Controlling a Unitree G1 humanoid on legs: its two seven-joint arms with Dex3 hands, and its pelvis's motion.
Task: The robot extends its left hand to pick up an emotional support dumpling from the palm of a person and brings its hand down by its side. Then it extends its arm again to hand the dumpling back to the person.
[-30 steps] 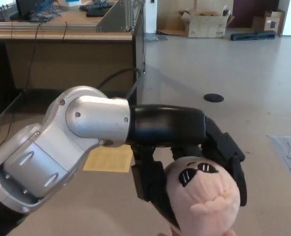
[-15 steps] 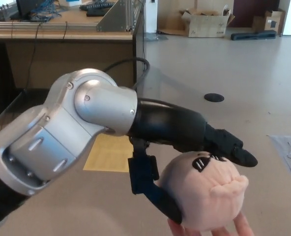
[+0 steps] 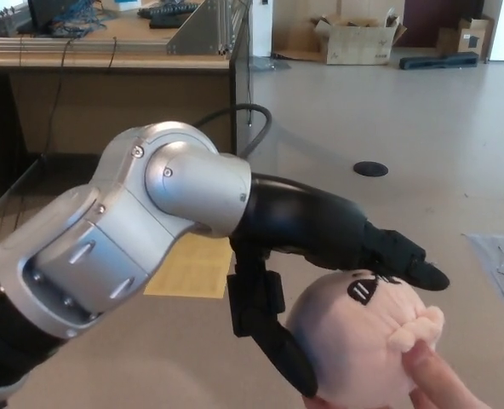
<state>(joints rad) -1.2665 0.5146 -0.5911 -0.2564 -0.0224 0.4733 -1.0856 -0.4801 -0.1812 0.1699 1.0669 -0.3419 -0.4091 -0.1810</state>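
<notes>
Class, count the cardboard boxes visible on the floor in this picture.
2: a large open cardboard box at top centre, and a smaller box at top right. Others may be hidden.

Pink plush dumpling (image 3: 363, 345), face tilted right.

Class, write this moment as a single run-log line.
left hand: open around dumpling | dumpling: pink plush, resting on person's fingers | right hand: not in view | phase: handover
</notes>
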